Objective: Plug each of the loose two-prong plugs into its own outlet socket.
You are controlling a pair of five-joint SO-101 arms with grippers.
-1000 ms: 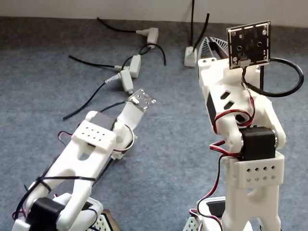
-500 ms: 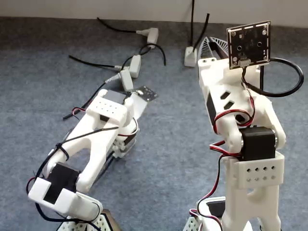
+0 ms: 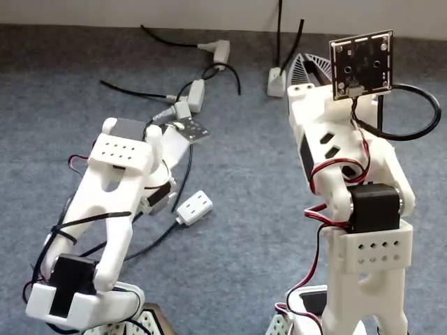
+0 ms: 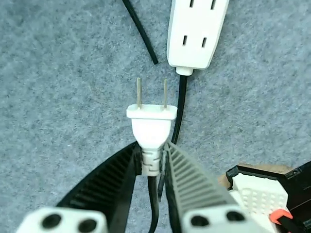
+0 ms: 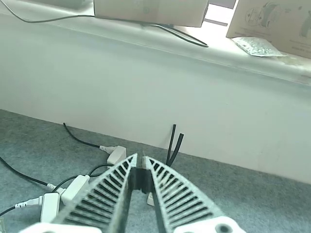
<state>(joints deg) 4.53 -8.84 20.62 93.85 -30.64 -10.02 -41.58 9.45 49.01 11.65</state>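
Lining up the insertion looked like the step in hand. The left claw [image 4: 151,154] was pinched tight on the ribbed neck of the two-prong plug [image 4: 151,124], just behind its flat white body, and the prongs [image 4: 139,92] stuck out toward the outlet strip [image 4: 196,30] lying a bit ahead on the table [image 4: 53,97]. The plug wasn't in yet, and the prongs sat off to one side of the nearest slots, so my guess is the next move needed a sideways nudge, squaring up with one slot pair, then a straight firm push (a loose strip on fuzzy cloth could just slide away). The plug and strip looked like smooth hard plastic, the prongs were thin bare metal blades, and the strip's black cord [image 4: 181,109] ran right beside the plug. The table had a grey, felt-like nap. The right claw [image 5: 141,165] hung up high with its ridged jaws closed together on nothing. Another socket block [image 3: 195,207] lay near the left arm, and a plug [image 3: 221,50] already sat in its socket block by the far wall.
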